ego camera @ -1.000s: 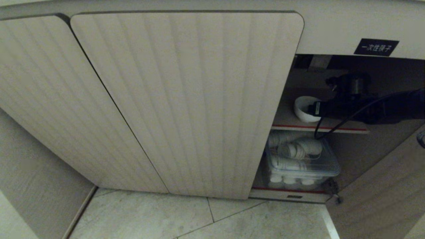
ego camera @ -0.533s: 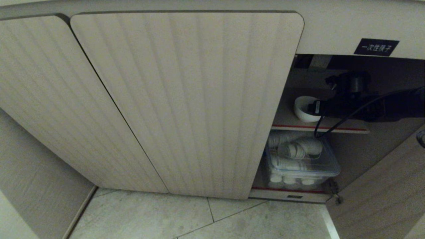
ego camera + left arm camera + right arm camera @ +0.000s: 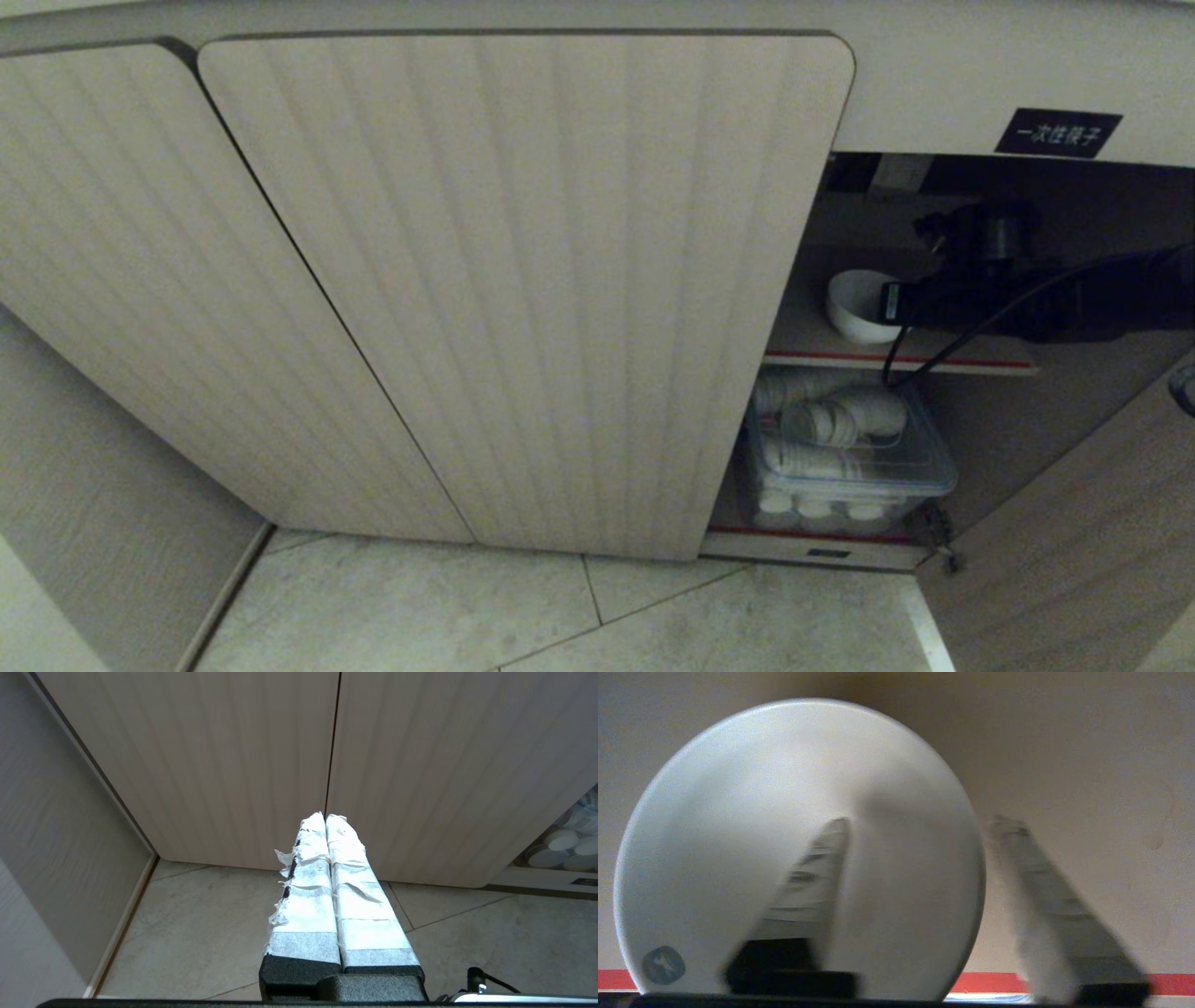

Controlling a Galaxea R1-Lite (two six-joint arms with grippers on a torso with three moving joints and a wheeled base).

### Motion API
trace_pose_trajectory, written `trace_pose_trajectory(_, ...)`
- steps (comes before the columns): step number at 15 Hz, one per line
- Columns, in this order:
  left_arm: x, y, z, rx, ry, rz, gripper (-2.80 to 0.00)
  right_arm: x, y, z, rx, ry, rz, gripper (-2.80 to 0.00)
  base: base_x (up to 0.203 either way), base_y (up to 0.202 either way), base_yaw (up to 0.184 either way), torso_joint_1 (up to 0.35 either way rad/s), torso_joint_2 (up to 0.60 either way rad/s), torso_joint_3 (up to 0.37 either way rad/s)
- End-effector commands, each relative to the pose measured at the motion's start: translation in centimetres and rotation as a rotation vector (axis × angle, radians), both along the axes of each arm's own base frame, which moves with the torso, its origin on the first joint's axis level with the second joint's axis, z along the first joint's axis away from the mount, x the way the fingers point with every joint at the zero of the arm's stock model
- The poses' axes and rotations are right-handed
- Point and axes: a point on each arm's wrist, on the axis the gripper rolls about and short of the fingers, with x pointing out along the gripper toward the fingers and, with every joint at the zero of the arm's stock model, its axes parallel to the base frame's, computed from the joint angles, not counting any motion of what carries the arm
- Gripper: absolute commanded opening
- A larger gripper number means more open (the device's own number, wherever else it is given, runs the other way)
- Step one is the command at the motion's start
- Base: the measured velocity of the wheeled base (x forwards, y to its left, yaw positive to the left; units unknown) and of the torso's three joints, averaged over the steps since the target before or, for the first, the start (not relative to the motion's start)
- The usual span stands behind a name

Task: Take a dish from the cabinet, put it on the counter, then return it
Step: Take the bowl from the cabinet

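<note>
The dish (image 3: 851,301), a small white bowl, stands on the red-edged upper shelf (image 3: 971,362) inside the open right bay of the beige fluted cabinet (image 3: 523,280). My right gripper (image 3: 887,303) reaches in from the right to the bowl's near rim. In the right wrist view the dish (image 3: 738,835) fills the frame, and the right gripper (image 3: 922,821) straddles its wall, open. One finger (image 3: 817,872) is inside and the other finger (image 3: 1045,891) outside, a gap away from the rim. My left gripper (image 3: 325,816) is shut and empty, parked low before the closed doors. The counter is out of view.
A clear plastic box of stacked white cups (image 3: 845,457) sits on the lower shelf under the dish. The open door (image 3: 1074,541) hangs at the right. A black label (image 3: 1057,133) is above the opening. Tiled floor (image 3: 579,616) lies below.
My right gripper has shifted very slightly at the dish's rim, a touch higher and back. The dish stays on the shelf and the left arm has not moved.
</note>
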Motion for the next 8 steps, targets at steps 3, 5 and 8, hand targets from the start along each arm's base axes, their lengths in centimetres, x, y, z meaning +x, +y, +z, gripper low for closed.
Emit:
trace_pose_trajectory(3, 0.01, 0.0, -0.03, -0.001, 0.001, 0.001, -2.8, 0.04, 0.0, -0.09, 0.0, 0.001, -0.001, -2.8, 0.0, 0.0, 0.0, 0.0, 0.0, 0.0)
trace_pose_trajectory(5, -0.01, 0.0, 0.01, -0.001, -0.001, 0.001, -2.8, 0.04, -0.01, -0.11, 0.0, 0.003, -0.002, -2.8, 0.0, 0.0, 0.0, 0.0, 0.0, 0.0)
trace_pose_trajectory(8, -0.01, 0.0, 0.01, -0.001, -0.001, 0.001, -2.8, 0.04, -0.01, -0.11, 0.0, 0.003, -0.002, -2.8, 0.0, 0.0, 0.0, 0.0, 0.0, 0.0)
